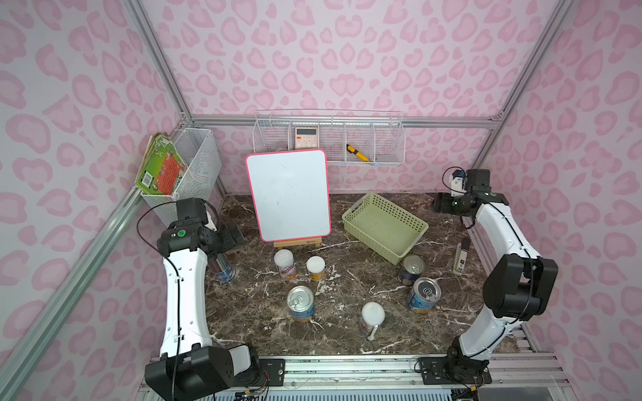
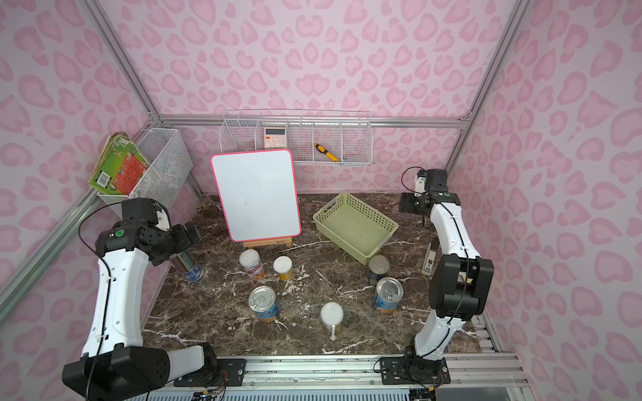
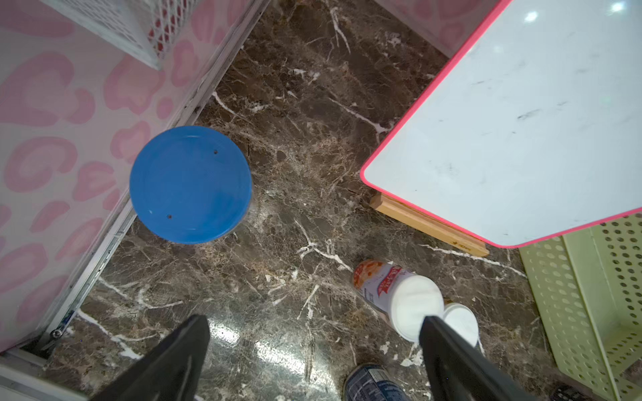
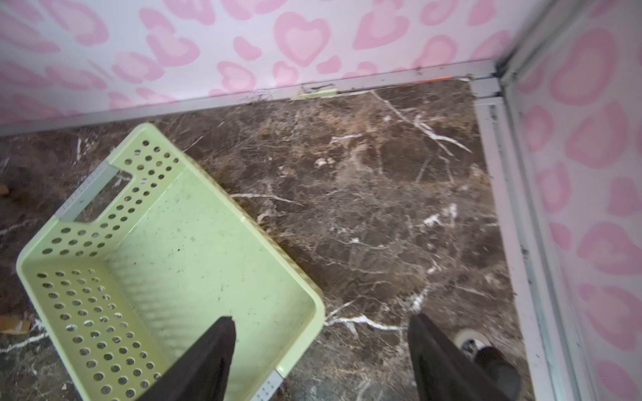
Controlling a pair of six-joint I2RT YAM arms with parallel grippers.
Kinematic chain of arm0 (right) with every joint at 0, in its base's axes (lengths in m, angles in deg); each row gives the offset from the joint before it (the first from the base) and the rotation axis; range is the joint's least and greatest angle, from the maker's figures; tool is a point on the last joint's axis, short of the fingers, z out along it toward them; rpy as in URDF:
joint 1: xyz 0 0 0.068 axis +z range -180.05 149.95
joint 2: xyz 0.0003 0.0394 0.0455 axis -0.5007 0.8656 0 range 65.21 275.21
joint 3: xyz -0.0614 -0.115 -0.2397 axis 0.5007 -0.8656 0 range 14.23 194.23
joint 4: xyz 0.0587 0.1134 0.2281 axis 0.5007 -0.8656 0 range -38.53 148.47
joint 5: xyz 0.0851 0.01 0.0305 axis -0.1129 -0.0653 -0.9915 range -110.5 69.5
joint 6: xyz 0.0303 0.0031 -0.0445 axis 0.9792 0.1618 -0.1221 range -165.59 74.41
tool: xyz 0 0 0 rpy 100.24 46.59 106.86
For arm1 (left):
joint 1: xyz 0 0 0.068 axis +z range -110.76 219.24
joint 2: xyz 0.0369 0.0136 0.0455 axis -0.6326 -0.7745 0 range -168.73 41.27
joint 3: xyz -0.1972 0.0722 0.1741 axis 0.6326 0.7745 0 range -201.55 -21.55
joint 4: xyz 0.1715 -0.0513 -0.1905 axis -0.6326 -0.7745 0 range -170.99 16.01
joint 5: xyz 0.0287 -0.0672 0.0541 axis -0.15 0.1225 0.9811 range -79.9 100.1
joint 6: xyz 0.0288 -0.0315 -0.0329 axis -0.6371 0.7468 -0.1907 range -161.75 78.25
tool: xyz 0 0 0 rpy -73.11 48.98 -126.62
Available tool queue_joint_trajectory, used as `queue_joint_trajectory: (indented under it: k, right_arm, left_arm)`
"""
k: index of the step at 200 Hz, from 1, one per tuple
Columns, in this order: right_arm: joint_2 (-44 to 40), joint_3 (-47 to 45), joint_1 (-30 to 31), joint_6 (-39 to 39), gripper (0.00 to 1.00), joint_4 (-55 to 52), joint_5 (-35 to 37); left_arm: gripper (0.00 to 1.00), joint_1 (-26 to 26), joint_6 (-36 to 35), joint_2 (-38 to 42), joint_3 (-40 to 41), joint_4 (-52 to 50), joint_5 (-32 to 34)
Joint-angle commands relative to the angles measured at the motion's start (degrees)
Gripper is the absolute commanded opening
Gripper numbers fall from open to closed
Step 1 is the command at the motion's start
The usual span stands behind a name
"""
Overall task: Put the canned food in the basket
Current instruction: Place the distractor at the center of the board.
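The left gripper (image 3: 312, 323) has its jaws wide apart with nothing between them, above the marble table (image 3: 278, 173) near a blue-lidded jar (image 3: 190, 184). The right gripper (image 4: 321, 319) is spread too and holds nothing, by the table's back right corner, apart from the pale green basket (image 1: 378, 229). Three white-lidded cans (image 1: 284, 258) and three silver-topped cans (image 1: 413, 265) stand on the table outside it, one silver-topped just beside its near corner.

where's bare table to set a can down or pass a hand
Biggest bare patch: mid-table, between the yellow-labelled can and the dark can at the near corner of the basket. Also bare: the back corner between basket and right wall, and between the blue-lidded jar and the whiteboard. Crowded: that near corner, where the dark can and a blue-labelled can stand close.
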Motion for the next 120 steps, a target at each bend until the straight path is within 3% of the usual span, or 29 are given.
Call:
queue_joint_trajectory:
  k: [1,75,120]
  right_arm:
    - [4.12,3.10,0.61,-3.05,0.80,-3.30,-1.06]
    - [10.85,4.88,2.58,-5.70,0.78,-3.92,1.04]
    - [18.04,11.99,3.66,-10.56,0.76,-6.12,2.90]
  left_arm:
    - [0.99,-0.09,-1.65,1.81,1.22,1.34,-1.07]
    - [0.99,-0.19,-1.35,6.05,3.25,0.54,-2.52]
    - [0.99,-0.57,-0.31,11.37,3.11,-1.50,-3.42]
